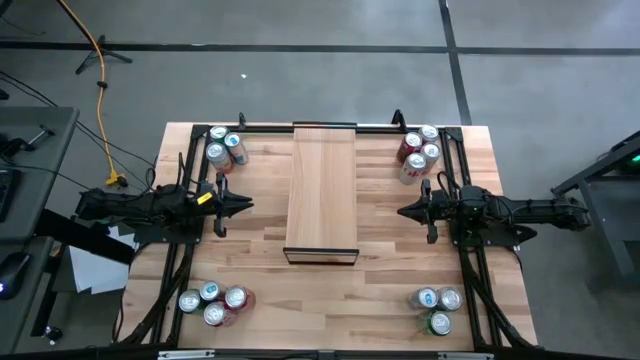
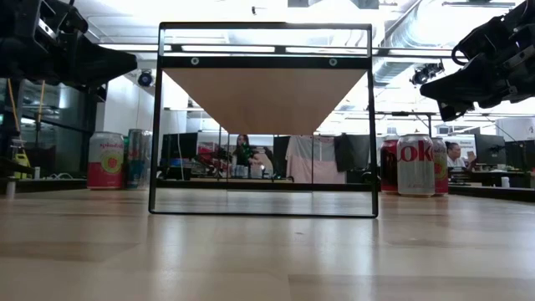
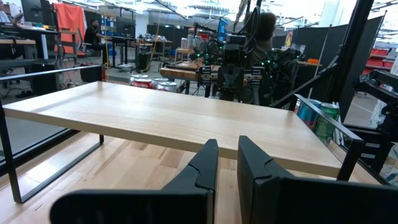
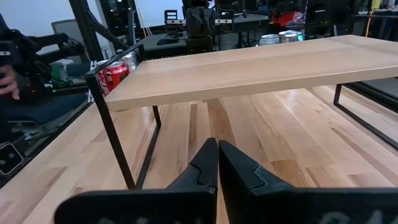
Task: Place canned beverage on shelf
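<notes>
Tabletop (image 1: 330,300) lies bare along the lower middle of the high view, with can clusters (image 1: 214,303) only at the four corners. Mid-frame, the shelf (image 1: 322,190) runs lengthwise from bottom to top, its surface empty. Left gripper (image 1: 246,206) and right gripper (image 1: 402,211), both clenched on nothing, point inward at its long edges from either side.

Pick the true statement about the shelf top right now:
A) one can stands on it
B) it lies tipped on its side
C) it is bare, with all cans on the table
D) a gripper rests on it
C: the shelf shows only bare wood, while the can clusters sit at the table's corners.
</notes>
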Controlling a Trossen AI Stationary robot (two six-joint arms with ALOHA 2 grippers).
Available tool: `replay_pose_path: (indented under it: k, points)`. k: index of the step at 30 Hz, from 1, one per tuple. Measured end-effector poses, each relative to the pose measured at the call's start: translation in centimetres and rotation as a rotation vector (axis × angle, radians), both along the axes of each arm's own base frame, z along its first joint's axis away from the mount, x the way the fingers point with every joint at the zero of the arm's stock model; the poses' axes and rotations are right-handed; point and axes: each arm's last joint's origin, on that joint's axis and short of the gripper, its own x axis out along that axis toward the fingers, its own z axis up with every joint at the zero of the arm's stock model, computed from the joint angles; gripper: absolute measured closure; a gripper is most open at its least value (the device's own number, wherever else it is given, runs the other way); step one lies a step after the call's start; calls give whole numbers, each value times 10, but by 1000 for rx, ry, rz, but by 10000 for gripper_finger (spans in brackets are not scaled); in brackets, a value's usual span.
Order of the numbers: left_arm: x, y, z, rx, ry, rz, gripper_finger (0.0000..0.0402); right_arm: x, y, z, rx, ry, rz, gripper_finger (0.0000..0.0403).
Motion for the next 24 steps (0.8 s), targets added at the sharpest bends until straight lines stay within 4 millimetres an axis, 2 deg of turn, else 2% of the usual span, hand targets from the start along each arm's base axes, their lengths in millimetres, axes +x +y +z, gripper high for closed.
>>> replay_pose_path:
  k: [14,17,20,24]
  points:
    - [0,0,0,-3,-3,0,396,0,0,0,0,0,0,402]
    - [-1,0,5,-61,-46,-4,393,0,0,0,-1,-1,0,402]
    - [-5,1,27,-93,-143,24,370,0,0,0,0,0,0,402]
    - [-9,6,72,-86,-196,179,306,0,0,0,0,0,0,402]
